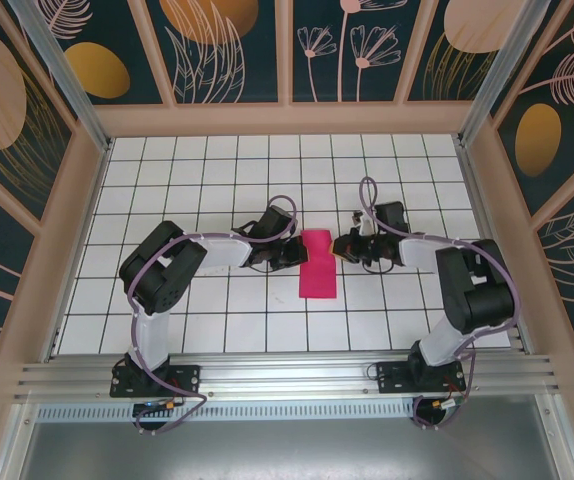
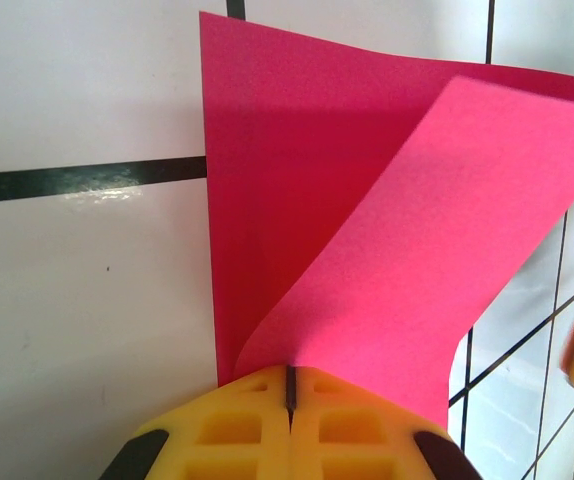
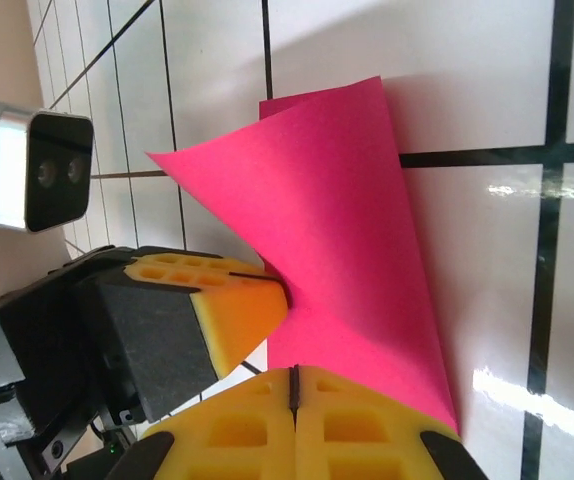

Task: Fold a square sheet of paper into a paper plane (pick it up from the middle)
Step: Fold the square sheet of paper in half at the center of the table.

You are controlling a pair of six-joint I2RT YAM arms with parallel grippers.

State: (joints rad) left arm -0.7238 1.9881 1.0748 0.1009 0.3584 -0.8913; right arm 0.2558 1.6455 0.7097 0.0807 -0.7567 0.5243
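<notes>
Left jaws and right jaws are both clenched on the far end of the square sheet of paper [image 1: 317, 270], which lies on the counter [image 1: 167, 170] between them, one corner lifted. A corner fold seems in hand. Next, that flap needs laying down aligned and its crease pressed.

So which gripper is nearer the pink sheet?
Left: the left gripper pinches the pink sheet by its raised flap. The right gripper, also shut, sits at its right edge, grip unclear.

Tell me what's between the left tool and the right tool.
The folded pink sheet of paper spans the gap between left tool and right tool in the top view; the wrist views show each tool shut on its edge.
</notes>
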